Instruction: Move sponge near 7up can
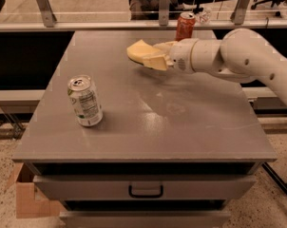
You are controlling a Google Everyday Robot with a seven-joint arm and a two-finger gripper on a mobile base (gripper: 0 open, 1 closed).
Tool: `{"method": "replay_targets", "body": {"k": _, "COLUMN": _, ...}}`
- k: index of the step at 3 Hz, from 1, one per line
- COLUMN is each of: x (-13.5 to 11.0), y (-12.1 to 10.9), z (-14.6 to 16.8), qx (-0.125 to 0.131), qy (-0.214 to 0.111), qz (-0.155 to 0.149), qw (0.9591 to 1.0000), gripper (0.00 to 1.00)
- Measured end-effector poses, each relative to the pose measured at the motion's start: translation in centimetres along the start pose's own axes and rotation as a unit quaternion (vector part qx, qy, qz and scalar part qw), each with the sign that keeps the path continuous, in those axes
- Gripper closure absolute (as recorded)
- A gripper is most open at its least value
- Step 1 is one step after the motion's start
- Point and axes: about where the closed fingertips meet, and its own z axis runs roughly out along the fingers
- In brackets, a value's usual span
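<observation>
One tool [157, 57], sponge [138, 51] in its grip, over far side of table [191, 127]; print on 7up can [85, 102] unreadable.

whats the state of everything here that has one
sponge: gripped at one end, seems lifted just off the table
gripper: over the table's far half, jaws shut on sponge
7up can: upright, front left, well apart from sponge
red can: upright at the far edge
drawer: shut
</observation>
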Motion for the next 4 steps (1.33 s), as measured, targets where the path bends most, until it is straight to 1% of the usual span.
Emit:
{"method": "replay_targets", "body": {"k": 1, "x": 0.7, "y": 3.9, "z": -3.4, "qx": -0.062, "qy": 0.022, "qz": -0.046, "qw": 0.9968, "gripper": 1.0}}
{"method": "replay_targets", "body": {"k": 2, "x": 1.9, "y": 8.1, "z": -5.5, "qx": -0.132, "qy": 0.048, "qz": -0.085, "qw": 0.9865, "gripper": 1.0}}
{"method": "replay_targets", "body": {"k": 3, "x": 2.3, "y": 10.7, "z": -6.2, "qx": -0.179, "qy": 0.053, "qz": -0.098, "qw": 0.9775, "gripper": 1.0}}
{"method": "replay_targets", "body": {"k": 4, "x": 2.0, "y": 13.9, "z": -6.2, "qx": -0.228, "qy": 0.047, "qz": -0.091, "qw": 0.9683, "gripper": 1.0}}
